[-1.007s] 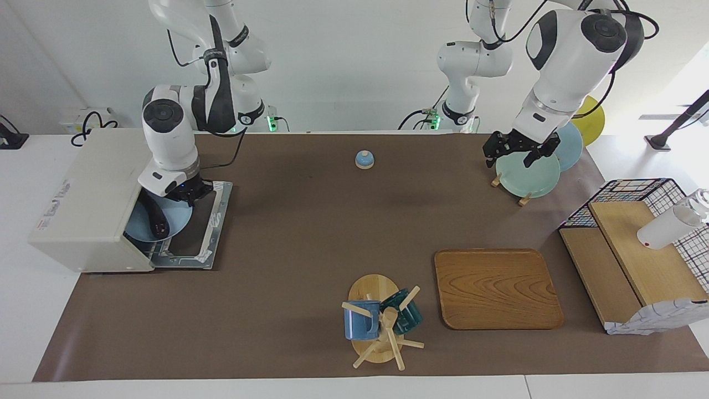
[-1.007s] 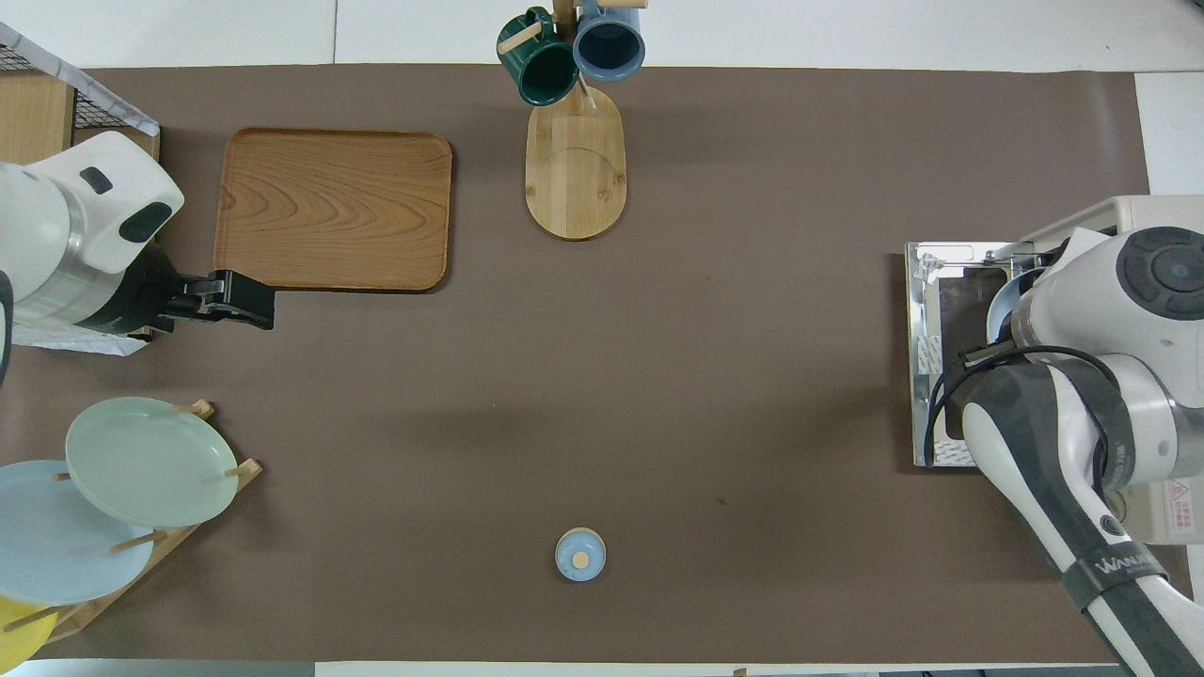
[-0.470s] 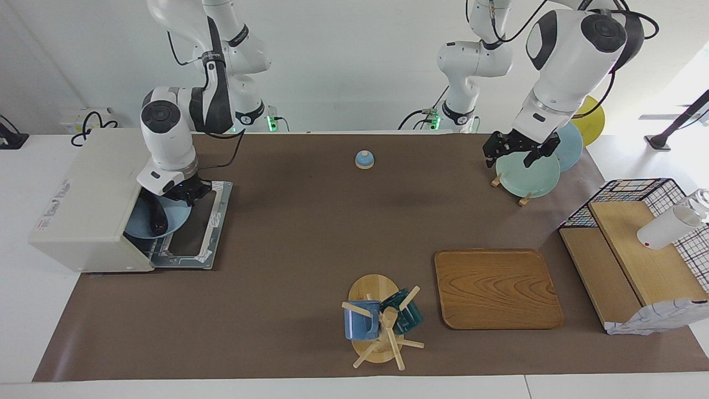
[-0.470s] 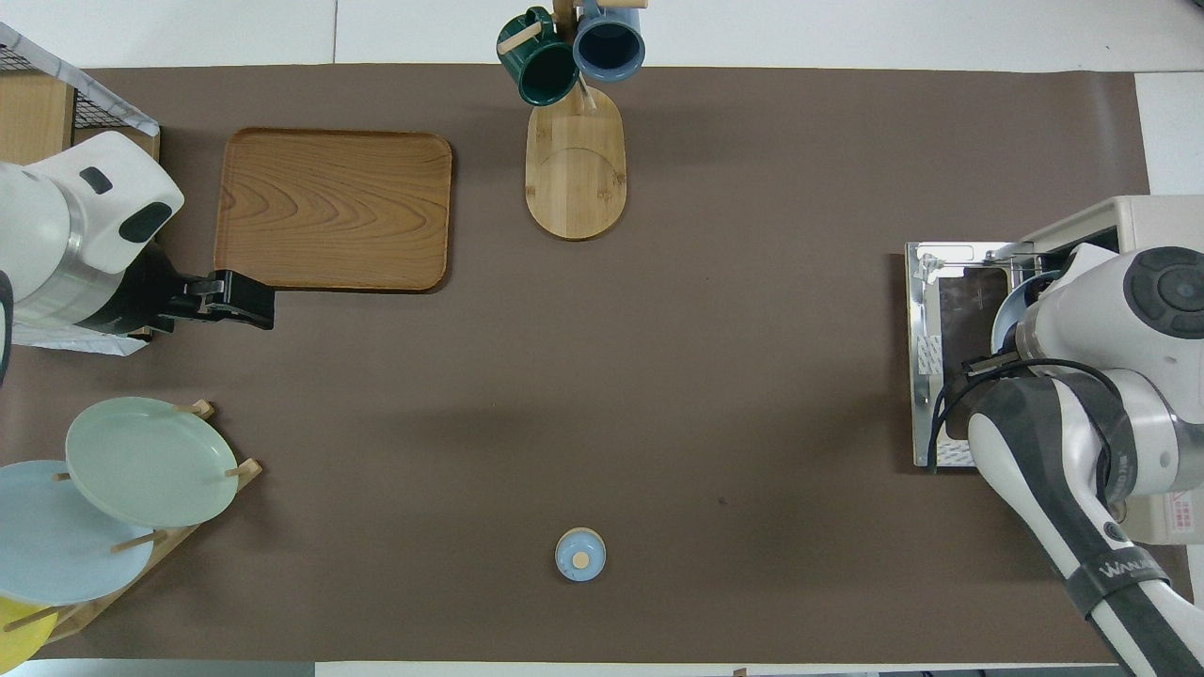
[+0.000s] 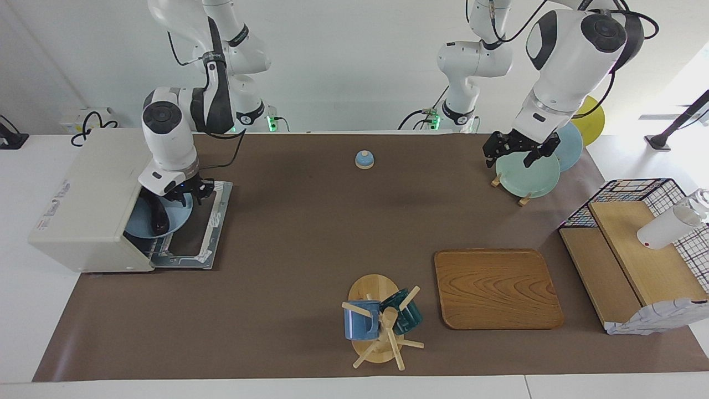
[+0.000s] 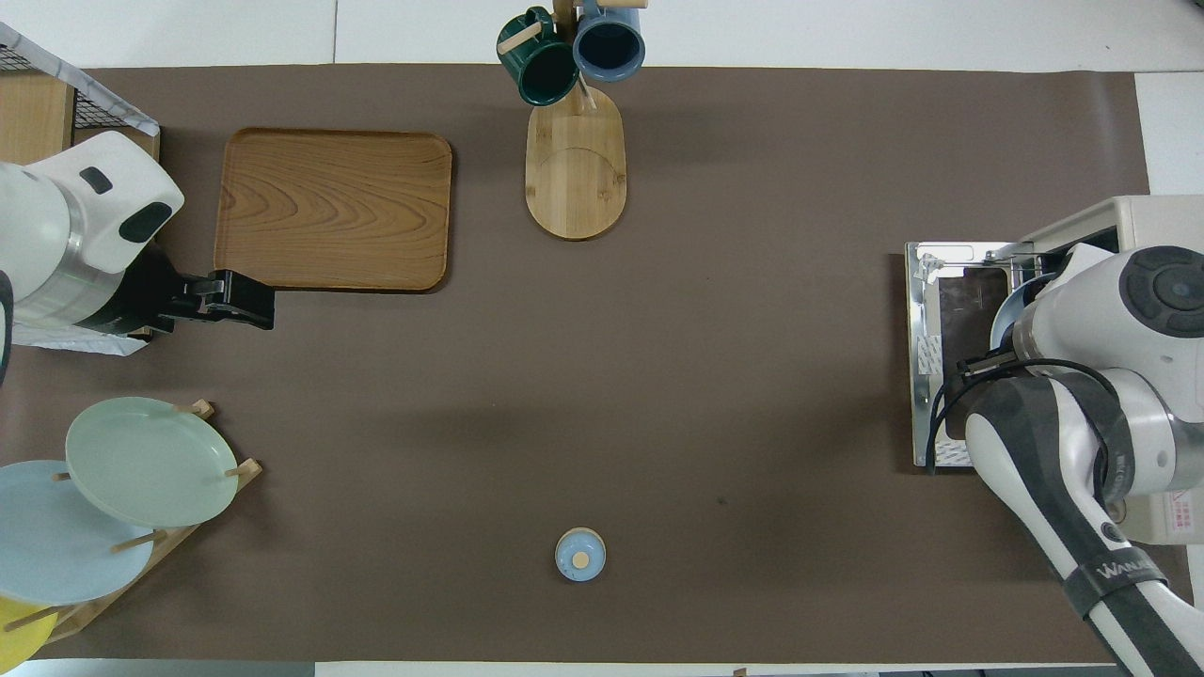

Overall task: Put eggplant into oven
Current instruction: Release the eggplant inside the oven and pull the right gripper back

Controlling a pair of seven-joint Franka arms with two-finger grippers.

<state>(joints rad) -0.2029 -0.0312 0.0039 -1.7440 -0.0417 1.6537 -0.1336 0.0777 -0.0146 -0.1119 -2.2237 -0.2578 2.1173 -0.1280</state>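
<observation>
Though glossy and probably slippery, the eggplant (image 5: 158,216) looks firm and light — best pinched mid-body. It lies on a blue plate (image 5: 176,217) in the oven (image 5: 88,199) mouth at mid-left, long axis running up-down in frame. Just beside it the right hand (image 5: 188,191) seems half-spread; the left hand (image 5: 512,154) waits spread at upper right.

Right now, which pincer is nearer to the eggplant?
Right. The right pincer is at the oven mouth, just beside the eggplant on its blue plate; the left pincer waits between the plate rack and the wooden tray.
</observation>
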